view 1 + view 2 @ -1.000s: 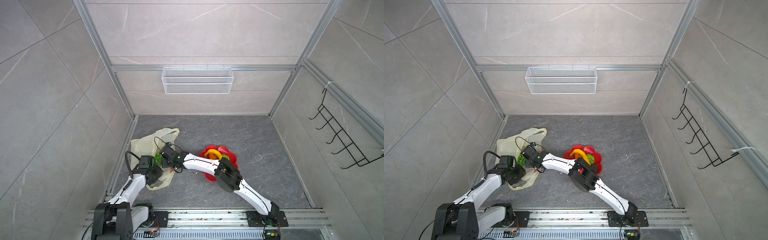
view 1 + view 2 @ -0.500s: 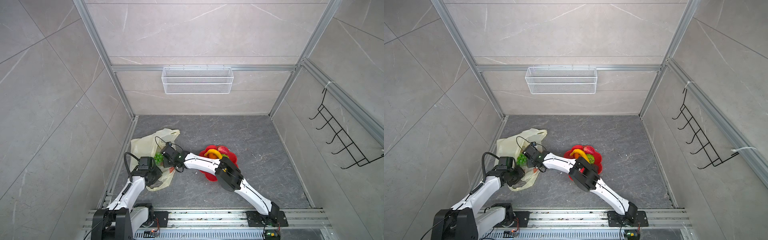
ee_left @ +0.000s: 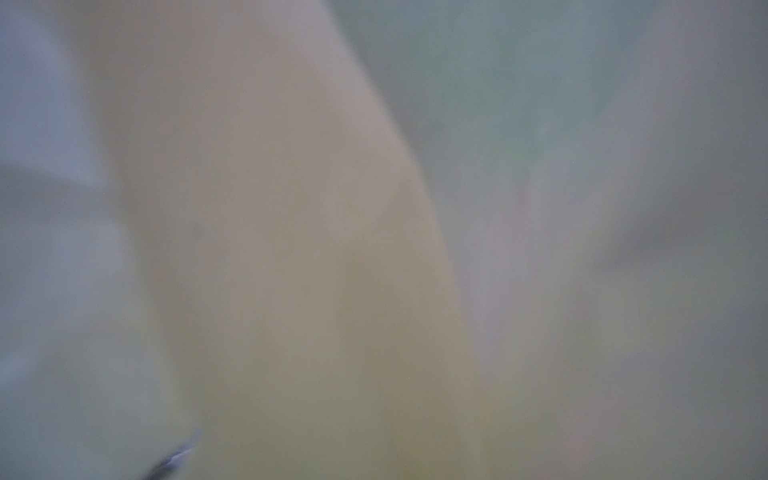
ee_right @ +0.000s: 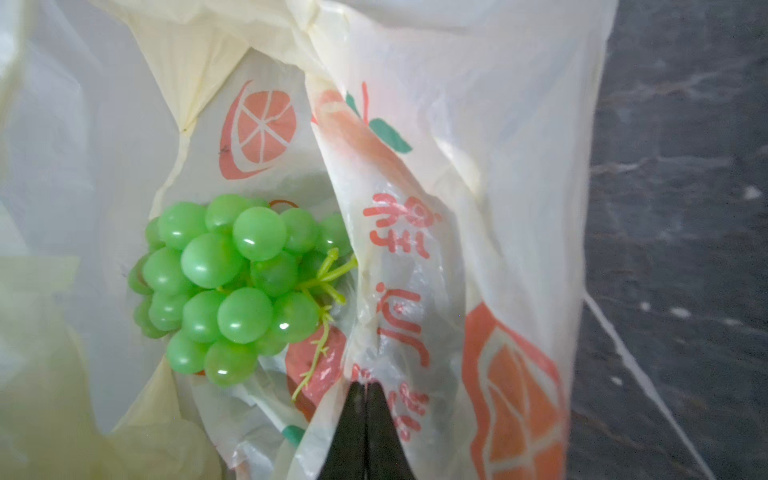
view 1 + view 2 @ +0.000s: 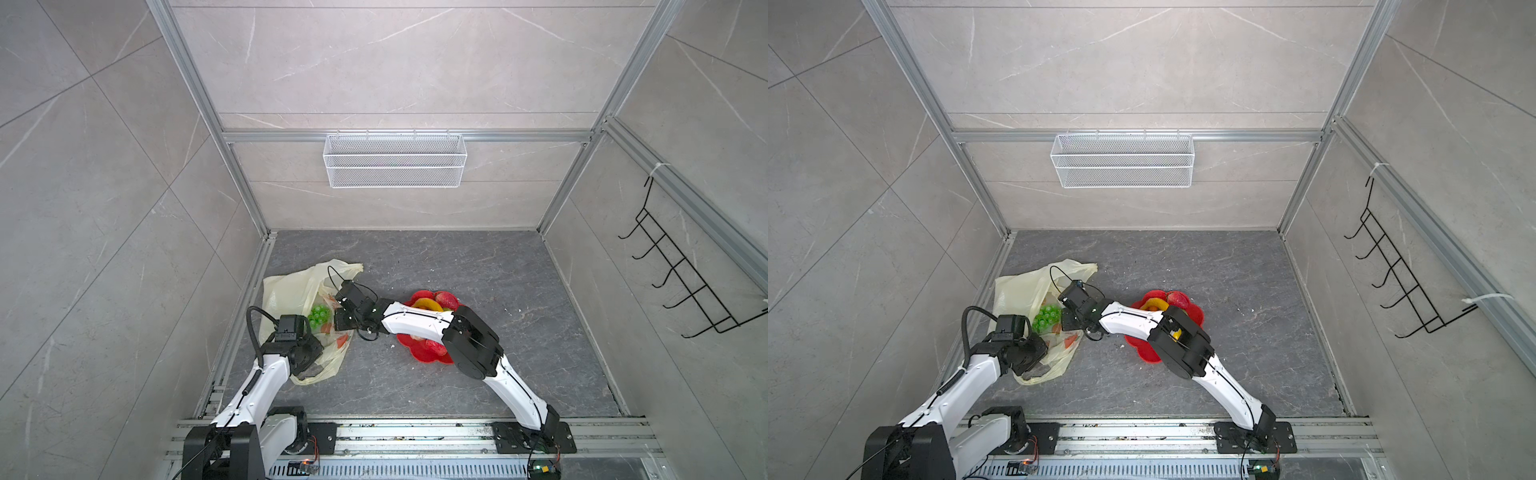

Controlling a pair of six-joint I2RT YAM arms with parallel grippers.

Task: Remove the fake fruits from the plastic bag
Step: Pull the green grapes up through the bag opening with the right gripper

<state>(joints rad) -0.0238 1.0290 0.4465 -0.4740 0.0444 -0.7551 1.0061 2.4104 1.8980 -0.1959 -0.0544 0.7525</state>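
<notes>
Just beside the right pincer (image 4: 366, 387), closed on the plastic bag (image 4: 478, 187), the green grape bunch (image 4: 232, 282); left pincer (image 5: 308, 371) state unclear.

Right claw (image 4: 365, 390) tight together, arm across the middle; left claw (image 5: 309, 360) low, jaws unseen

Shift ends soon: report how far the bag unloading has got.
Done: a banana and a red fruit lie on the red plate. In hand: the right gripper is shut on the plastic bag near its mouth. Left: the green grape bunch sits inside the bag.
</notes>
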